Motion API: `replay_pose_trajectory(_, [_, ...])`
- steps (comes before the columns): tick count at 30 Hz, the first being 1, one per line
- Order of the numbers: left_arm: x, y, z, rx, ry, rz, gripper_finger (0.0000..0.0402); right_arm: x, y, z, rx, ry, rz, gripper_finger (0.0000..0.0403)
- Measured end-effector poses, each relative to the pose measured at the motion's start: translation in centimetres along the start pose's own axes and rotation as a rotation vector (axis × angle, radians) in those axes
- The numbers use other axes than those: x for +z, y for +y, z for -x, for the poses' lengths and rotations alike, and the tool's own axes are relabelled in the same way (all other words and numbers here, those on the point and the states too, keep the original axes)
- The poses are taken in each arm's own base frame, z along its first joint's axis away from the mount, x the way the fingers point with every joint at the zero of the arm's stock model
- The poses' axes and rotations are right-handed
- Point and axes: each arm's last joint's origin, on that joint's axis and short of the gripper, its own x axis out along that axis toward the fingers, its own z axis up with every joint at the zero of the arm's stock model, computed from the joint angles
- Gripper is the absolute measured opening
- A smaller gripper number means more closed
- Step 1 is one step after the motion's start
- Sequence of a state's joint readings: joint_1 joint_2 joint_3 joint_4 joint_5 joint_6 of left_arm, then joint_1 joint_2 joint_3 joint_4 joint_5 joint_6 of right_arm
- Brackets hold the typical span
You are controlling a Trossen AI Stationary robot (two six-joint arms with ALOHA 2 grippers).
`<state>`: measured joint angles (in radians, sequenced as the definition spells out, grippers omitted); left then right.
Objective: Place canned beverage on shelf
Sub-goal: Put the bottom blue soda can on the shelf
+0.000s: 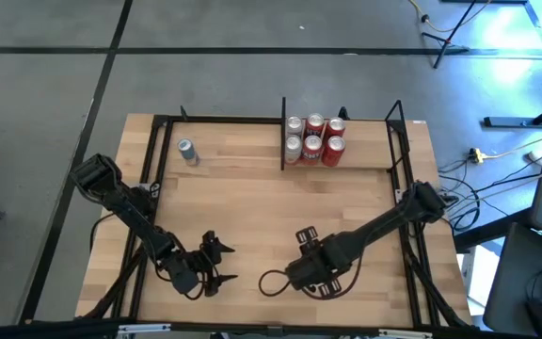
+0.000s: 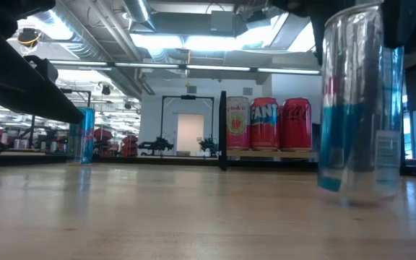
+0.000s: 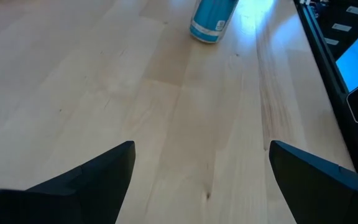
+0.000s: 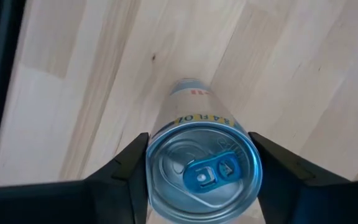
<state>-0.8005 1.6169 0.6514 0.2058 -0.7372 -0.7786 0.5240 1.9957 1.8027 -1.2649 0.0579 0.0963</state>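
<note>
Near the front edge of the pale wood table (image 1: 252, 202), the right gripper (image 4: 199, 163) is clamped on a slim silver-and-blue can (image 4: 199, 168), upright with its blue pull tab facing the wrist camera, a dark finger pressed to each side. Off to its left, the left gripper (image 1: 216, 263) rests with its fingers spread wide and nothing between them. At the back, six cans (image 1: 314, 138) in red, pink and silver fill the shelf (image 1: 365, 158) just right of its thin black divider plate (image 1: 282, 132), while another blue can (image 1: 187, 151) stands alone well left of it.
</note>
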Motion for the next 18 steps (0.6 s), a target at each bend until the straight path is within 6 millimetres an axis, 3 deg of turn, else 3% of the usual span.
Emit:
replay_pose_trajectory(10, [0.2, 0.0, -0.1, -0.004, -0.009, -0.017, 0.0354, 0.3, 0.0, -0.4, -0.001, -0.007, -0.032, 0.0276])
replay_pose_trajectory(18, [0.4, 0.1, -0.3, 0.002, -0.016, -0.008, 0.0354, -0.3, -0.1, 1.1, 0.008, 0.005, -0.138, 0.0296])
